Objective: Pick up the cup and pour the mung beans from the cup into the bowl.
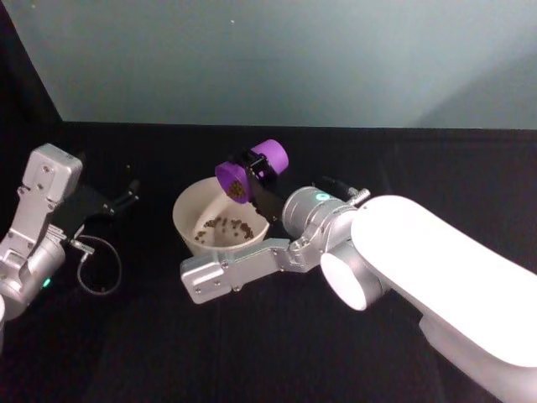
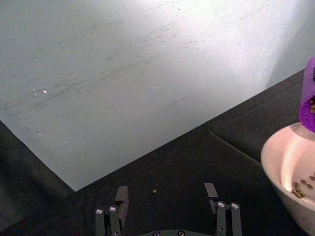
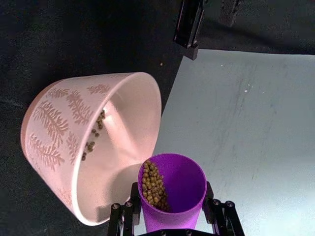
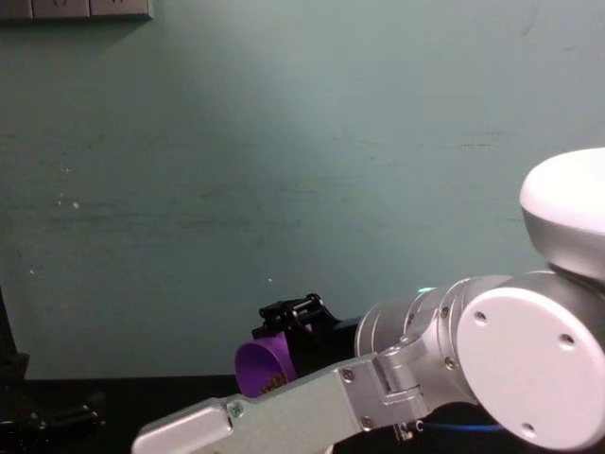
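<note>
Clamping the purple cup [image 1: 270, 156] between the fingers of the right gripper [image 1: 256, 175], closed on its sides around the middle. Holding it up off the black desk [image 1: 151, 353], tipped steeply, mouth lowered over the far rim of the bowl [image 1: 178, 214]. From the right wrist: cup [image 3: 179, 182] open toward the camera, beans [image 3: 153, 187] heaped along its lower side right up to the lip, right gripper [image 3: 172, 219] hugging it on both sides, lip just beside the rim of the bowl [image 3: 54, 132]. Cannot tell whether lip and rim touch. Pale pinkish bowl with a leafy pattern on the outer wall, standing upright on the desk near its middle, a thin scatter of beans [image 1: 226, 225] already across the bottom. Parked well off to the left of the bowl, low over the desk: left gripper [image 1: 130, 195], with a loop of cable [image 1: 96, 269] lying beside that arm. From the left wrist: left gripper [image 2: 166, 194] spread wide, fingers [image 2: 121, 196] apart with nothing between them, bowl [image 2: 280, 162] and the purple edge of the cup [image 2: 310, 98] at the far side. From the chest: cup [image 4: 260, 369] peeking out above the right forearm, right gripper [image 4: 288, 317] black above it, pale green wall [image 4: 284, 142] behind.
</note>
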Motion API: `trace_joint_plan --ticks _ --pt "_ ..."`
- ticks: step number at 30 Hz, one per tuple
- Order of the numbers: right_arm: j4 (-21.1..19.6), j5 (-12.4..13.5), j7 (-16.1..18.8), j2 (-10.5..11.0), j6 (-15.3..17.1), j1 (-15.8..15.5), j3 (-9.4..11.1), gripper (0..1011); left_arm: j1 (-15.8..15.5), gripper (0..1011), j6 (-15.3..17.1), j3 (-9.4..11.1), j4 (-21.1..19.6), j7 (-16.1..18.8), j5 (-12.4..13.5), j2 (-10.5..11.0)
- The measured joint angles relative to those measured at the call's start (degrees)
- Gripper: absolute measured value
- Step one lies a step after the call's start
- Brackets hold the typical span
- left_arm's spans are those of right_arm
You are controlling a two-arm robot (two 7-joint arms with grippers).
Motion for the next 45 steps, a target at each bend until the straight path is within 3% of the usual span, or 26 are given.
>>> trace_joint_plan --ticks 10,45 --pt "0.0 -0.6 -1.4 -0.1 -1.0 -0.3 0.4 726 0.0 1000 0.0 0.0 0.0 0.0 0.0 0.0" --pt "-1.1 -2.8 -0.3 0.3 -1.2 -0.4 -0.6 726 0.0 1000 0.0 0.0 0.0 0.0 0.0 0.0"
